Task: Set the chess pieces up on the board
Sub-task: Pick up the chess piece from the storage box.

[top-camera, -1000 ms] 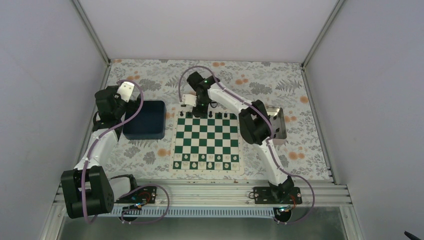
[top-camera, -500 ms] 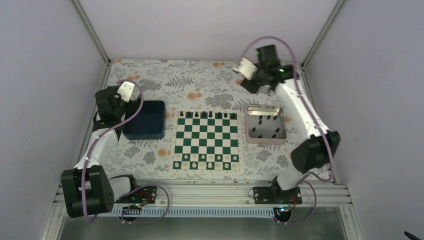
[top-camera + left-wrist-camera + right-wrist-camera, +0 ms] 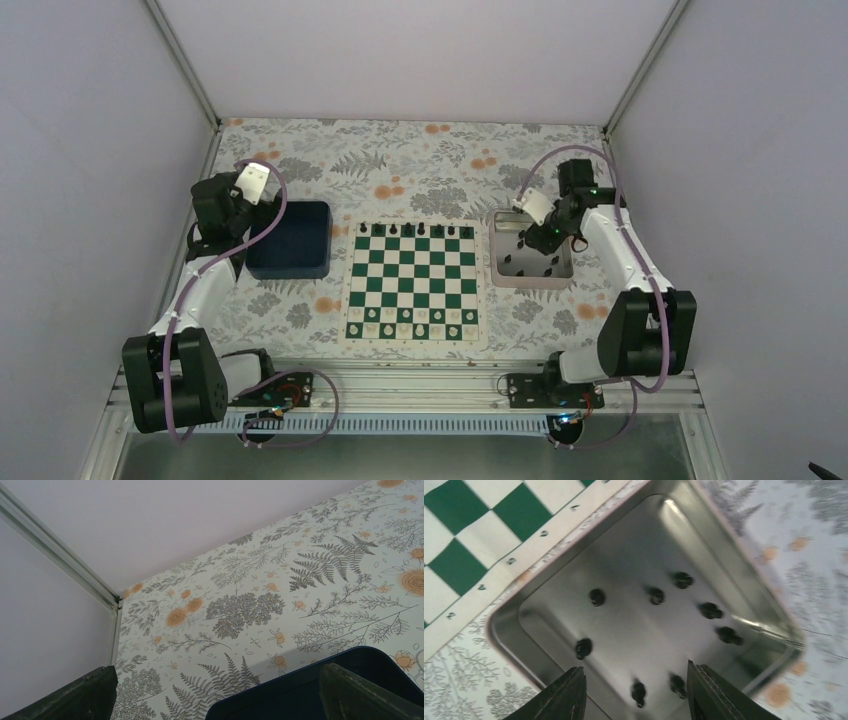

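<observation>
The green and white board (image 3: pixel 413 285) lies in the middle of the table. Several black chess pieces (image 3: pixel 407 230) stand along its far row. Several more black pieces (image 3: pixel 655 595) stand in the silver tray (image 3: pixel 530 284) right of the board. My right gripper (image 3: pixel 545 235) hangs over the tray, open and empty. In the right wrist view its fingers (image 3: pixel 569 695) straddle the near part of the tray (image 3: pixel 704 535), with two pieces (image 3: pixel 638 692) between and below them. My left gripper (image 3: pixel 245 195) is open and empty by the far left of the blue bin (image 3: pixel 290 240).
White pieces (image 3: pixel 412 320) fill the board's two near rows. The board's edge (image 3: pixel 484 525) shows beside the tray in the right wrist view. The left wrist view shows the bin's rim (image 3: pixel 300 685), the floral cloth and the enclosure's back corner post (image 3: pixel 55 562).
My right gripper left the board's far row, swung high to the far right, then came down over the silver tray. The left arm has not moved.
</observation>
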`<state>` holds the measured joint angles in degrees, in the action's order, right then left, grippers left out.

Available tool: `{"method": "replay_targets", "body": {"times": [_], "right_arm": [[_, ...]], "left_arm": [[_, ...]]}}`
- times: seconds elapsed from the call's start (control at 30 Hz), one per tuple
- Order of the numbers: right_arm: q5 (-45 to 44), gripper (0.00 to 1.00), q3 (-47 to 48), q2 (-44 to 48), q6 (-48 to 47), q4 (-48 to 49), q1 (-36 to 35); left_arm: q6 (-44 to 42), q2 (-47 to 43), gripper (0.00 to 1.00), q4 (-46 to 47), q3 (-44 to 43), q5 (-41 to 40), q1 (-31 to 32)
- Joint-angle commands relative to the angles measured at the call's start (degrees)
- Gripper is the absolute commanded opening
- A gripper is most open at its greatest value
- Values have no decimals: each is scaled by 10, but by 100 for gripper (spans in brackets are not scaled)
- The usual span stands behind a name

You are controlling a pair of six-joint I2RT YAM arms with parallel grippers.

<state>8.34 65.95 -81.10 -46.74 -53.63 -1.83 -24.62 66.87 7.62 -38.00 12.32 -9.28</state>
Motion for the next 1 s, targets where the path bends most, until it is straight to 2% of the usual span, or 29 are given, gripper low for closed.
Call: {"method": "replay_targets", "body": {"times": [0.0, 0.3, 0.97], "right_arm": [[56, 53, -35, -23, -5, 18, -14], [59, 51, -48, -102, 8, 61, -46], [48, 29, -41, -178, 13, 91, -51]], "left_arm": [[5, 5, 100, -1, -9, 5, -5], [4, 7, 100, 0, -9, -5, -5], [3, 10, 100, 5, -7, -9, -5]]}}
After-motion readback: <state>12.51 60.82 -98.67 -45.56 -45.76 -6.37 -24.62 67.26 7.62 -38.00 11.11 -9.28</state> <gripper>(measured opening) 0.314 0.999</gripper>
